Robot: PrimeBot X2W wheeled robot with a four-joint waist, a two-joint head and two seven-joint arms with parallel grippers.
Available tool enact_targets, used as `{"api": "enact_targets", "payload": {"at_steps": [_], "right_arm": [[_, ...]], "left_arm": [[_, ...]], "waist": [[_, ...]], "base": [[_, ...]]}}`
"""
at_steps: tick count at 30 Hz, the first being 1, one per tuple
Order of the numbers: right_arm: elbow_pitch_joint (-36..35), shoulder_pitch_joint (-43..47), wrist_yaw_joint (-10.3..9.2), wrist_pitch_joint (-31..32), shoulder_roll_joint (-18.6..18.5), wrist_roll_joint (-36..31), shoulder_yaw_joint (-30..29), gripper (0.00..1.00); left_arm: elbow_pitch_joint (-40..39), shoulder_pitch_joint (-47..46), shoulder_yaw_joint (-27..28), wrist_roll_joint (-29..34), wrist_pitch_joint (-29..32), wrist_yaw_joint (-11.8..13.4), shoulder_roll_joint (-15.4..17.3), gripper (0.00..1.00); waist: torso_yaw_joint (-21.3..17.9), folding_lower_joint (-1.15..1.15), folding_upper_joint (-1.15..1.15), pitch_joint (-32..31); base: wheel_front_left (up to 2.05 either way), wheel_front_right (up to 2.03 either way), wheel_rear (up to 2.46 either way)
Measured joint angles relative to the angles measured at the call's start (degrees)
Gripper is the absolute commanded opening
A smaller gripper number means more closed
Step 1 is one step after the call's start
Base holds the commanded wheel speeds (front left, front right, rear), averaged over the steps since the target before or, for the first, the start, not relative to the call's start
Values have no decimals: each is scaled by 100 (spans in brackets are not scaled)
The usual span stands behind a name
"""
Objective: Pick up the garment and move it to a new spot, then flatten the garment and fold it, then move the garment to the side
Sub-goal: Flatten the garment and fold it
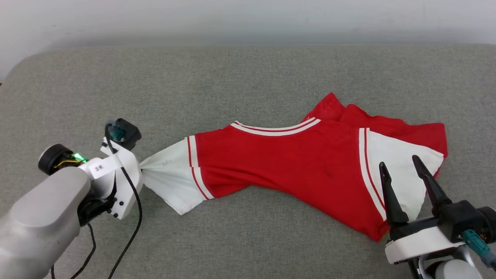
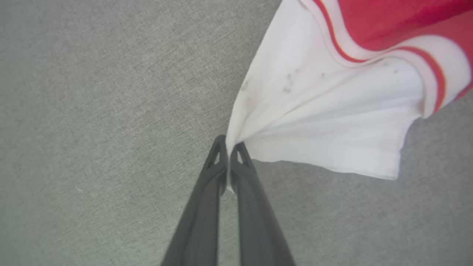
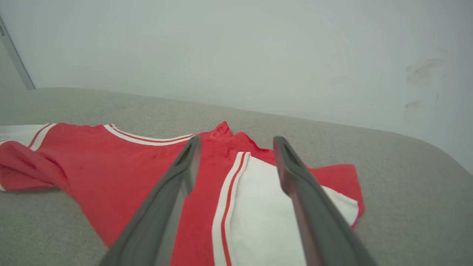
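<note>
The garment, a red jersey T-shirt with white sleeves and striped trim, lies crumpled across the grey cushion. Its left white sleeve is bunched into a point where my left gripper is shut on it. In the left wrist view the two dark fingers pinch the sleeve's edge, with my left gripper low over the fabric surface. My right gripper hovers open over the right white sleeve; in the right wrist view its spread fingers frame that sleeve, my right gripper holding nothing.
A grey upholstered surface spans the head view, with a pale wall behind it. A black cable hangs off my left wrist.
</note>
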Motion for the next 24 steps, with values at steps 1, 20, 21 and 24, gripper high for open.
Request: {"api": "enact_targets", "payload": {"at_steps": [1, 20, 21, 24], "right_arm": [[13, -9, 0, 0, -51, -15, -3, 100], [191, 31, 1, -1, -223, 53, -361, 100], [191, 49, 0, -1, -263, 70, -432, 100], [154, 69, 0, -1, -400, 82, -550, 100]], "left_arm": [[343, 0, 45, -27, -170, 16, -12, 0], [1105, 570, 524, -46, -2848, 460, -608, 100], [1026, 657, 570, -64, -2977, 545, -601, 100], [703, 1004, 740, -181, -3377, 824, -563, 100]], "waist": [[-50, 0, 0, 61], [-70, 0, 0, -332], [-44, 0, 0, -388], [41, 0, 0, -544]], "base": [[0, 0, 0], [0, 0, 0], [0, 0, 0], [0, 0, 0]]}}
